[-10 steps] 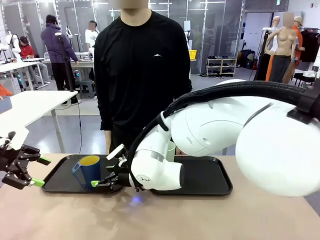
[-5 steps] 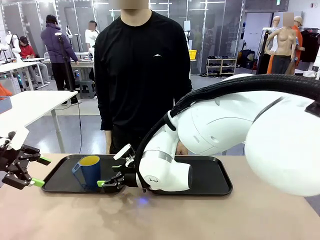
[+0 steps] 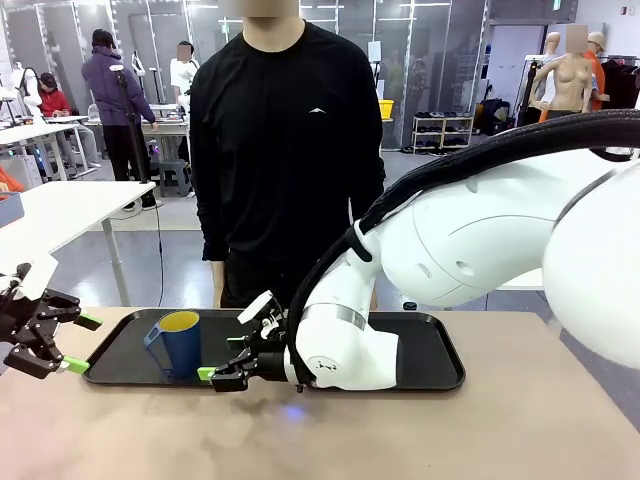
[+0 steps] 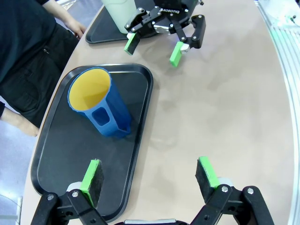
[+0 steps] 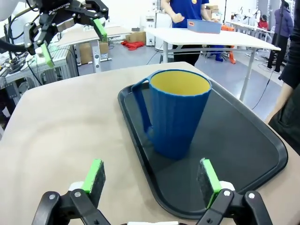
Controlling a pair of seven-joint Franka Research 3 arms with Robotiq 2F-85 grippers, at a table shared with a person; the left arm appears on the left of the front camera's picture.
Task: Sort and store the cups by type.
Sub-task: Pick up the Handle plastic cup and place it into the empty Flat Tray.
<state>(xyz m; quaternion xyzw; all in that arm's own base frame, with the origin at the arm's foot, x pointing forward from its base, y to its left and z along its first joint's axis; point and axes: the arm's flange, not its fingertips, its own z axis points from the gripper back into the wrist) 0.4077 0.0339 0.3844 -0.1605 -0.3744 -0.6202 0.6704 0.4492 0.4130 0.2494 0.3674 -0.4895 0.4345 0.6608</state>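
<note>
Person (image 3: 285, 150) behind 2 trays (image 3: 120, 360) — right arm (image 3: 450, 250) across the front

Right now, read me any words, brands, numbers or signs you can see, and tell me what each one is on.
"ROBOTIQ": white print on the black body of the right gripper, seen in the left wrist view.
Small white emblem, no letters: chest of the person's black shirt.
Blue mug and black tray: no print.
Background signs: too small to read.

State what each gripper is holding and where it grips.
Nothing is held. The right gripper is open just short of the blue mug; the left gripper is open and empty.
</note>
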